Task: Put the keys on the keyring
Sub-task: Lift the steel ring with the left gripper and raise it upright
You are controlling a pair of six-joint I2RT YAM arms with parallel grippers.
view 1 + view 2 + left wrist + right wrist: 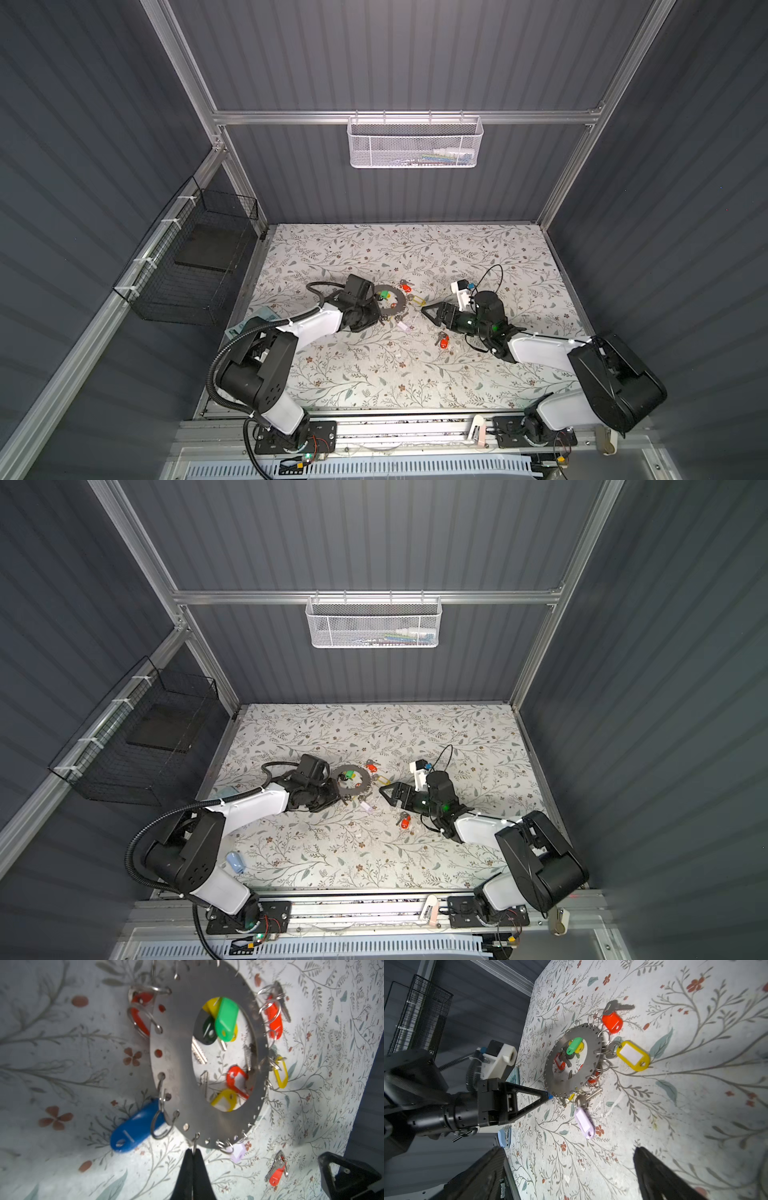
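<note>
- Keys [442, 340], a small dark bunch with an orange-red tag, lie flat and loose on the counter [374, 374]. They are just beside the right arm's wrist and apart from the keyring [392, 301].
- Keyring lies flat mid-counter, its rim hung with wire rings and coloured tags. Green and yellow tags show through its central hole.
- Left pincer [193, 1152] is closed tight on one wire ring [195, 1140] at the keyring's rim. It seems to be steadying the keyring or holding that ring ready.
- Right pincer [568, 1148] gapes fully wide and holds nothing. It points toward the keyring, with the keys off to its side.
- Keys look light, stiff and thin, I'd say. Flat metal on a smooth counter will likely slip away from a pinch.
- Tag looks the best place to take hold, being thicker, plastic and less slick than the blades. Grabbed there, the keys would probably dangle and swing from their own small ring.
- Keyring looks rigid and heavier than the rest. Pinched by a single wire ring it could pivot or slide, so I'd expect threading to need a gentle approach.
</note>
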